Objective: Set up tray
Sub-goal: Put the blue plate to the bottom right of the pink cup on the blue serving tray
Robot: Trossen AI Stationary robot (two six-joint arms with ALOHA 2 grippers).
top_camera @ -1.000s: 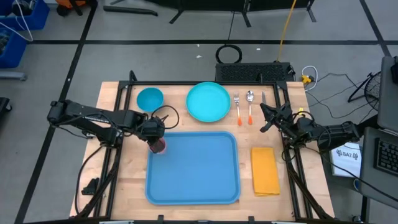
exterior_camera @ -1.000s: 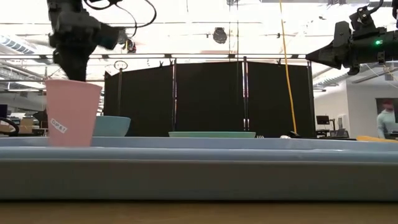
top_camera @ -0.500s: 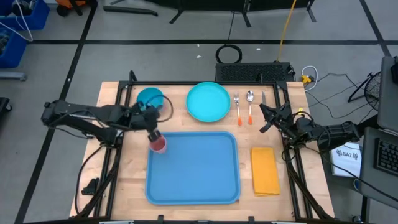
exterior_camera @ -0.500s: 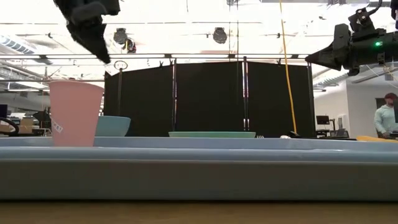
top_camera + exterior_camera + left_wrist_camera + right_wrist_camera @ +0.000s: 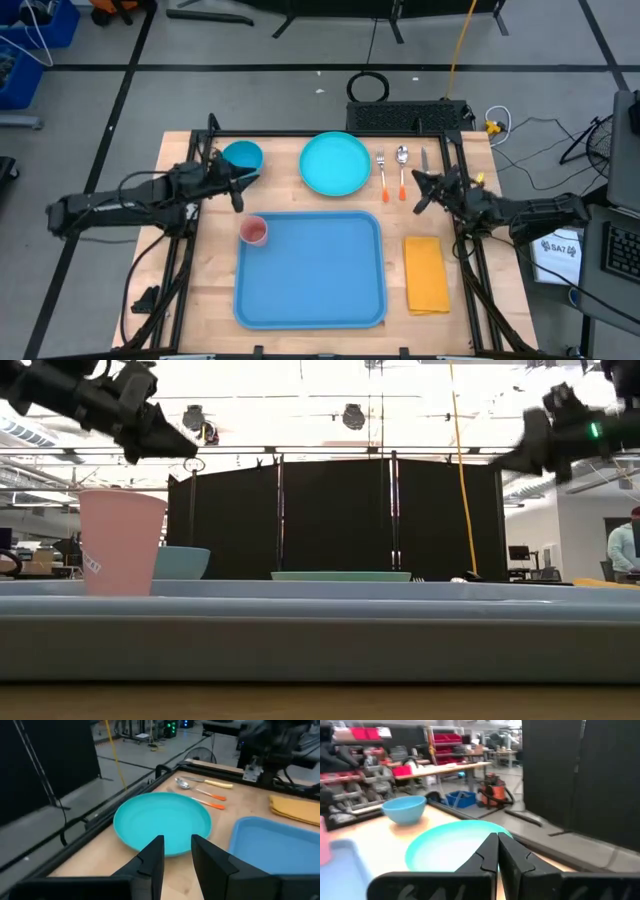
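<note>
The blue tray [image 5: 320,275] lies in the middle of the table. A pink cup [image 5: 254,231] stands upright on its base in the tray's far left corner; the low view shows the cup [image 5: 120,542] too. My left gripper [image 5: 240,188] hovers left of and beyond the cup, near the blue bowl [image 5: 241,157]. It points roughly level toward the turquoise plate [image 5: 162,822], open with nothing between its fingers [image 5: 152,857]. My right gripper [image 5: 416,193] hangs shut and bare over the table's right side, near the cutlery.
On the table beyond the tray lie the turquoise plate [image 5: 334,163], a fork [image 5: 381,175], a spoon [image 5: 402,170] and a knife [image 5: 424,158]. A yellow napkin [image 5: 426,273] lies right of the tray. A person stands in the room behind [image 5: 625,550].
My left gripper has left the pink cup, drawing back toward the table's left and far side. It has tipped from pointing down to nearly level. The cup stays upright on the tray. My right gripper has risen a little.
</note>
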